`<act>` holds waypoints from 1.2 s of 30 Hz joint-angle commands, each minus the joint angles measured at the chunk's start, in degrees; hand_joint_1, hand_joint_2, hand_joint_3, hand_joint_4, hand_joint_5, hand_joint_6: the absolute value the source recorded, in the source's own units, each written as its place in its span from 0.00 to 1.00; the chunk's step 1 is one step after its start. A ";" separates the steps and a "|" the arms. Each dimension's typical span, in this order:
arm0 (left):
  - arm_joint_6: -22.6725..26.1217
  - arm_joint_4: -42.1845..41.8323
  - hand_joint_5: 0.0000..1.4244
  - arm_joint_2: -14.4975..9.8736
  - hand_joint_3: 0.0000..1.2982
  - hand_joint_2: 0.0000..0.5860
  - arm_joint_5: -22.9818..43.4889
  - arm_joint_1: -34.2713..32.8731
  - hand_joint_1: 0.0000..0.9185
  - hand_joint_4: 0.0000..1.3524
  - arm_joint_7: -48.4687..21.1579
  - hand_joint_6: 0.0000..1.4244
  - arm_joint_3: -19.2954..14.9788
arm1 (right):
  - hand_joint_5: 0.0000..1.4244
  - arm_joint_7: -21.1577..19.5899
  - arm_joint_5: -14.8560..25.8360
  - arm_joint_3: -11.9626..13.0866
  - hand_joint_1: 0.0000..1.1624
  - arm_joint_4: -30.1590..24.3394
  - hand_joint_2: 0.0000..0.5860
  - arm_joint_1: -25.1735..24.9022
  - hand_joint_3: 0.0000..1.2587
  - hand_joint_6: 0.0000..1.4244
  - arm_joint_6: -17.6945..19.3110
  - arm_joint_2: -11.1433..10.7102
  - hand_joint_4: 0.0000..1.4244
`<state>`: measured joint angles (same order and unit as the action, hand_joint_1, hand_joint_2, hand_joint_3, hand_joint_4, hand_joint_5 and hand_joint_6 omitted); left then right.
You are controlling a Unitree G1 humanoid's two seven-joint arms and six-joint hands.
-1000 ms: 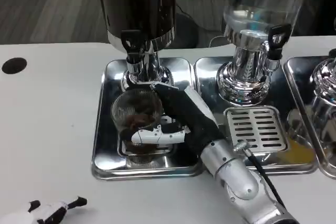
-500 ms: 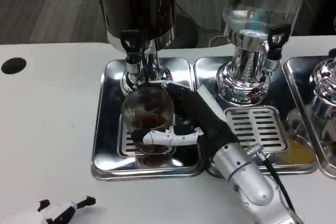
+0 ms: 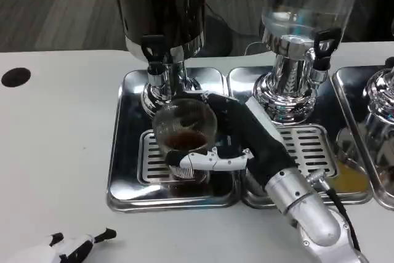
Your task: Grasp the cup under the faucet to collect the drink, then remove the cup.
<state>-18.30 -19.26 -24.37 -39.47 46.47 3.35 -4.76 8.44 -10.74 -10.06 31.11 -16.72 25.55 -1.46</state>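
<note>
Right hand (image 3: 237,143) grips your cup (image 3: 183,133), fingers wrapped round it | cup holds dark drink, just before the faucet (image 3: 156,60), over the tray (image 3: 123,152) | left hand (image 3: 61,249) lies apart from tray, fingers loose, holding nothing.

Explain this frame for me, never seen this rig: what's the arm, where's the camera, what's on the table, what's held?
It's a humanoid robot seen from its own head camera, looking down at a white table. The silver forearm at lower right ends in its right hand, which grips a clear cup holding some dark drink, just below the faucet of a dark dispenser. The cup is over a steel drip tray. A second, clear dispenser stands to the right. The left hand rests at the bottom left, holding nothing.
</note>
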 commanded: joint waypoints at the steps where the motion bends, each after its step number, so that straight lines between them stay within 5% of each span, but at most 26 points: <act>1: -0.27 0.39 0.19 -0.41 0.20 0.17 -0.37 -0.23 0.07 0.16 -0.06 0.07 0.29 | 0.35 0.84 1.12 0.39 0.77 -4.98 0.22 1.82 0.38 0.29 -1.11 -1.30 0.34; 20: 0.19 1.75 0.19 -0.36 0.20 0.17 -0.57 -3.05 0.07 0.16 -0.27 0.07 2.42 | 0.36 5.11 4.42 2.22 0.76 -20.57 0.22 15.62 0.38 0.28 -3.45 -8.25 0.34; 36: 1.04 3.16 0.19 -0.50 0.20 0.17 -0.53 -4.61 0.08 0.16 -0.23 0.07 4.01 | 0.36 7.82 8.16 4.72 0.75 -26.01 0.23 24.41 0.39 0.28 -1.03 -11.80 0.34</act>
<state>-17.80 -17.05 -24.51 -39.30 41.98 3.35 -1.21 15.97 -4.36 -6.53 6.39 6.59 21.82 -12.57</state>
